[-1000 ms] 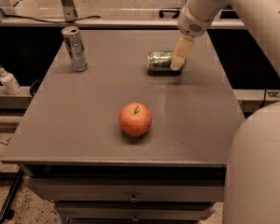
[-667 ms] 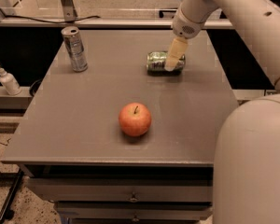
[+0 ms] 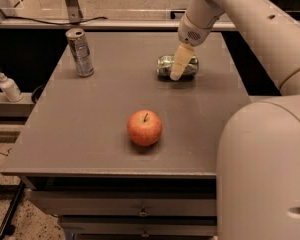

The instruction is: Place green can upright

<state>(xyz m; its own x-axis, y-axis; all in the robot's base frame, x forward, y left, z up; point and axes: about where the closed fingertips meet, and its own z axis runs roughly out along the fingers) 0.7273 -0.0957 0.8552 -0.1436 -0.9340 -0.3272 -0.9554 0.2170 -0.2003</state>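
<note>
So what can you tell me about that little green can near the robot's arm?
The short green-and-white patterned aluminium can lies on its side, not upright, on the grey table, toward its far right part. Its label looks shiny and mottled. The cream-coloured gripper hangs over its middle and hides part of it; it is open and does not grip the can. Nothing else touches it.

Outstretched arm (image 3: pixel 250 19), tool (image 3: pixel 176 70) low, down-pointed.
</note>
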